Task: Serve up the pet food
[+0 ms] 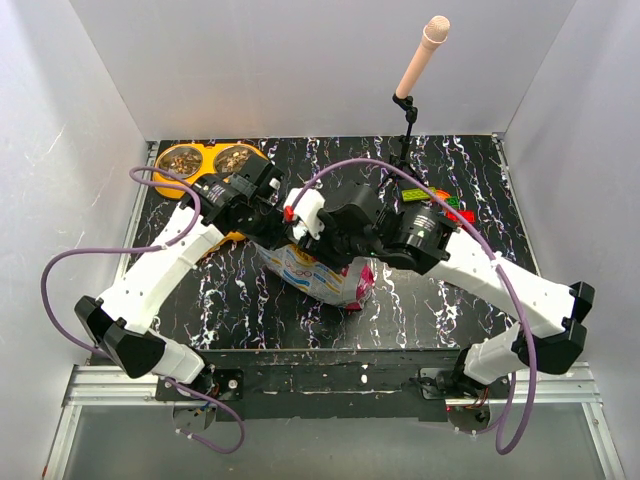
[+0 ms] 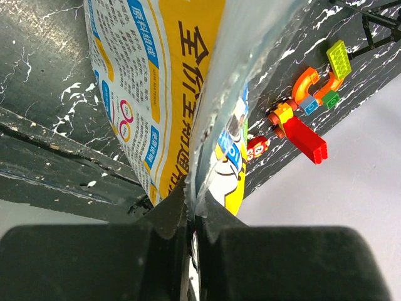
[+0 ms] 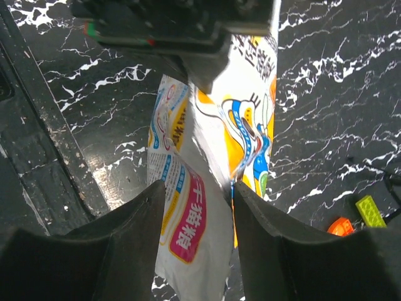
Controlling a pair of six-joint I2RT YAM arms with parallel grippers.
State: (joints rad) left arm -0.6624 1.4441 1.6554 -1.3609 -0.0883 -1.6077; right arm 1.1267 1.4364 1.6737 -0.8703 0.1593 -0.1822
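The white-yellow-pink printed pet food bag (image 1: 318,275) hangs over the middle of the black marbled table. My left gripper (image 1: 272,215) is shut on the bag's thin top edge; in the left wrist view the jaws (image 2: 193,210) pinch the seam and the bag (image 2: 156,94) hangs away from them. My right gripper (image 3: 199,194) is open, its fingers either side of the bag's upper part. Brown kibble (image 1: 182,158) lies in both cups of a yellow double bowl (image 1: 207,152) at the back left.
Colourful toy bricks (image 2: 307,119) lie on the table to the right, also in the top view (image 1: 450,205). A microphone on a stand (image 1: 420,60) rises at the back. White walls close in the left, back and right sides.
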